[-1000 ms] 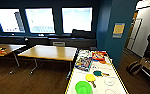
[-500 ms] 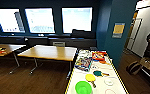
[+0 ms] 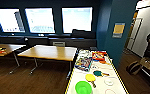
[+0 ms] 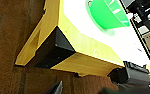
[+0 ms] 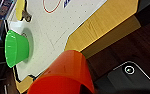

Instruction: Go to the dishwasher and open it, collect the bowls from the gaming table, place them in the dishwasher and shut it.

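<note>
we see the lime-green bowl (image 3: 83, 87) upright near the close end of the gaming table (image 3: 116, 72), just beside a yellow paddle (image 3: 90, 78). it looks like light, stiff, smooth plastic, so we judge the thin rim the best place to pinch. the table's yellow edging runs near it, with open wooden floor (image 3: 41, 80) to the table's left. an orange bowl (image 5: 63, 75) sits large at the right wrist; whether either claw is wide or holding, we cannot tell.

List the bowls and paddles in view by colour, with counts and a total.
Green bowl: 1
Orange bowl: 1
Yellow paddle: 1
Green paddle: 1
Total: 4
</note>
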Available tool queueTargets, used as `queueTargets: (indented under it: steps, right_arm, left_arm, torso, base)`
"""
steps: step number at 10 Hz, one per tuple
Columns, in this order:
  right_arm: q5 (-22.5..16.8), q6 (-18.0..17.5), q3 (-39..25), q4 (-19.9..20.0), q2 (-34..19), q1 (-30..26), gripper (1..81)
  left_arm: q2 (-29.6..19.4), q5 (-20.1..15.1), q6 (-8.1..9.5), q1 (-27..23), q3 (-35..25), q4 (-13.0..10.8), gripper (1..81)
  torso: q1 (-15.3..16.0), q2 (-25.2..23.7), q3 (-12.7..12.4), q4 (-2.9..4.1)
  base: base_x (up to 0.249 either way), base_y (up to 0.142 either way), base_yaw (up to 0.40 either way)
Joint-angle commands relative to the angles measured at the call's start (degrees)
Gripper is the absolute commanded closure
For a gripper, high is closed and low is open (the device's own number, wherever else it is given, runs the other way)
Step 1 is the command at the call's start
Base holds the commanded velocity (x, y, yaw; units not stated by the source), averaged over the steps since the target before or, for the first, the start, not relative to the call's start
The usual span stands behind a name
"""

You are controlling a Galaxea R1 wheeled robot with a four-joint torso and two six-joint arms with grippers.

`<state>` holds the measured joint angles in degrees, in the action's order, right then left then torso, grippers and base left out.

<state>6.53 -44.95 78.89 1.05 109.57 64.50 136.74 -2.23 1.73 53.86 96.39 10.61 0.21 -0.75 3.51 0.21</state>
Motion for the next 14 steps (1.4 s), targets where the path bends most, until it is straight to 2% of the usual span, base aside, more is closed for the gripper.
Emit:
queueTargets:
  steps: [1, 3, 6, 8, 9, 10, 11, 14]
  right_arm:
    - [0.23, 0.39, 6.27, -3.60, 5.86, 0.76, 81.1]
    - [0.15, 0.39, 9.69, -4.21, 11.12, 1.03, 81.1]
    - [-0.38, 0.21, 13.90, -4.56, 17.10, 1.12, 81.1]
    - [-0.56, 0.21, 17.77, -4.56, 21.06, 1.38, 81.1]
    - [-0.65, 0.21, 19.09, -4.48, 22.37, 1.38, 81.1]
    - [-0.73, 0.21, 20.50, -4.48, 23.96, 1.12, 81.1]
    - [-0.82, 0.12, 21.55, -4.48, 25.28, 0.86, 81.1]
    - [-1.35, 0.13, 25.15, -4.48, 28.71, 1.12, 81.1]
  left_arm:
    - [0.20, -6.47, 0.11, -11.44, -1.20, 5.48, 1.0]
    - [1.34, -8.66, 0.11, -14.43, -0.15, 8.46, 1.0]
    - [5.12, -9.19, 0.11, -17.85, 3.09, 12.23, 1.0]
    - [9.24, -12.71, 0.11, -19.88, 8.72, 16.98, 1.0]
    - [10.66, -13.24, 0.11, -20.76, 10.75, 18.92, 1.0]
    - [12.24, -13.32, 0.11, -21.38, 13.37, 22.50, 1.0]
    - [13.64, -13.33, 0.11, -22.07, 15.05, 24.54, 1.0]
    - [17.76, -14.12, 0.11, -24.98, 17.24, 25.07, 1.0]
  torso:
    - [0.00, 0.00, 0.00, 0.00]
    - [0.00, 0.00, 0.00, 0.00]
    - [0.00, 0.00, 0.00, 0.00]
    - [0.00, 0.02, 0.00, 0.00]
    - [0.00, 0.02, 0.00, 0.00]
    - [0.02, 0.02, 0.00, 0.00]
    - [0.02, 0.02, 0.02, 0.00]
    - [0.02, 0.02, 0.02, 0.00]
  base:
    - [0.000, 0.000, 0.000]
    - [0.000, 0.000, 0.000]
    - [0.000, 0.000, 0.000]
    - [0.000, 0.000, 0.000]
    - [0.000, 0.000, 0.000]
    - [0.000, 0.000, 0.000]
    - [0.000, 0.000, 0.000]
    - [0.000, 0.000, 0.000]
